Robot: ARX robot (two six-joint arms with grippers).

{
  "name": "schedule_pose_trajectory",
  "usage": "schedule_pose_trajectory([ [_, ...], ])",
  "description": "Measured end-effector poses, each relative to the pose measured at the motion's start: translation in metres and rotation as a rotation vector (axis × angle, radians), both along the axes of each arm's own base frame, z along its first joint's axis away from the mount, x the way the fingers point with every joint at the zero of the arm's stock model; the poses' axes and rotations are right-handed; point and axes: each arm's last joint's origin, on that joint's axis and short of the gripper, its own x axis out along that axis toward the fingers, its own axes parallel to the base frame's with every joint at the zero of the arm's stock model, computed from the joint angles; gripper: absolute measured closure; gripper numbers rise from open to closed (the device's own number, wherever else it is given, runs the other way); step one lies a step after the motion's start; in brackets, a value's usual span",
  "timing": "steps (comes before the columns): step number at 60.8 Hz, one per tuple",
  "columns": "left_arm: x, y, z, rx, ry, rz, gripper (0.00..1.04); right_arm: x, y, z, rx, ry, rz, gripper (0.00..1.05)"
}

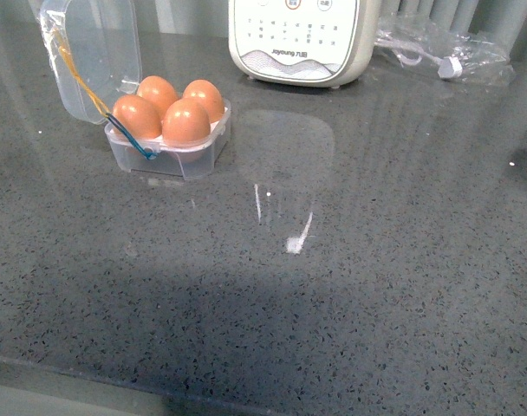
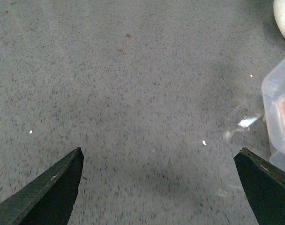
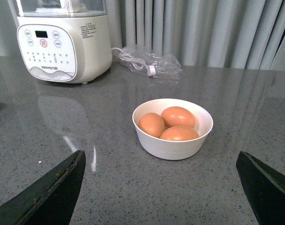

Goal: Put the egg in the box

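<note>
1. The egg (image 1: 185, 121) sits in the box (image 1: 197, 158) with three more just like it. All four cells are filled and the clear lid (image 1: 90, 52) stands open, so I judge the placing done.
2. It should be light, with a stiff but brittle shell that is smooth and ready to roll. Take it across its widest part with a gentle squeeze.
3. The left gripper (image 2: 160, 151) is spread wide and empty, with the box's corner just beside one fingertip.
4. The right gripper (image 3: 160, 153) is also spread wide and empty. A white bowl (image 3: 173, 147) holding three eggs lies ahead of its tips, not touching them.
5. The grey speckled counter (image 1: 350, 295) is hard and glossy, so a dropped egg would likely crack.
6. Beyond the bowl stand a cream appliance (image 3: 63, 47), a clear plastic bag (image 3: 149, 63) and grey curtains (image 3: 203, 28).
</note>
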Motion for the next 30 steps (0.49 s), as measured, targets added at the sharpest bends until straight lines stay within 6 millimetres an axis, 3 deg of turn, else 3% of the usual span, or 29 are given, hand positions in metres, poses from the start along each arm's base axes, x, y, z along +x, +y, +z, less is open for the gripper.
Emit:
schedule_pose_trajectory([
  [18,0.054,0.011,0.011,0.011,0.029,-0.003,0.07,0.0,0.0,0.0,0.0,0.0,0.0,0.07],
  [30,0.074,0.01,0.01,-0.008,0.046,-0.013,0.07,0.0,0.0,0.0,0.0,0.0,0.0,0.07],
])
